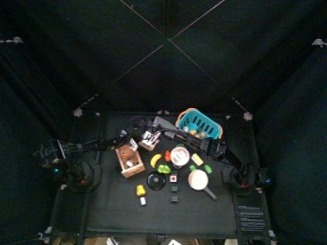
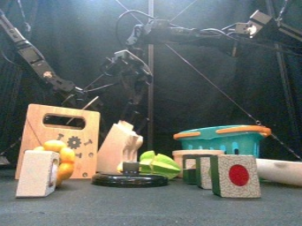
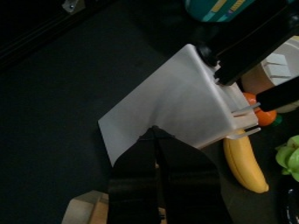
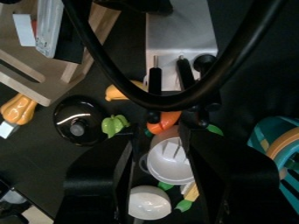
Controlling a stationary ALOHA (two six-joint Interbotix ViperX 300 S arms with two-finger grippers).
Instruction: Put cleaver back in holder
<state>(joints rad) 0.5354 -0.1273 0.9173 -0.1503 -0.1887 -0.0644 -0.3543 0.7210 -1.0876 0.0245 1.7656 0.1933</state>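
The holder is a broad pale grey knife block and leans at a slant just right of a wooden box in the front view [image 2: 122, 146]. The box is tan, left of centre on the table in the top view [image 1: 130, 161]. My right gripper [image 3: 219, 72] reaches across from the right and is open high above the table, near the knife block's handles. Its wrist view shows the knife block and its black handles beyond its fingers [image 4: 153, 74]. My left gripper [image 3: 152, 136] has its jaws together by the knife block's pale side. I cannot tell whether they pinch it.
A teal basket [image 2: 224, 137] stands at the back right. Toy foods crowd the middle: a banana [image 3: 243, 166], a carrot [image 4: 163, 118], a green piece [image 2: 157, 163], a white bowl [image 1: 200, 178], a black lid [image 2: 130, 179] and a red-dot block [image 2: 236, 175].
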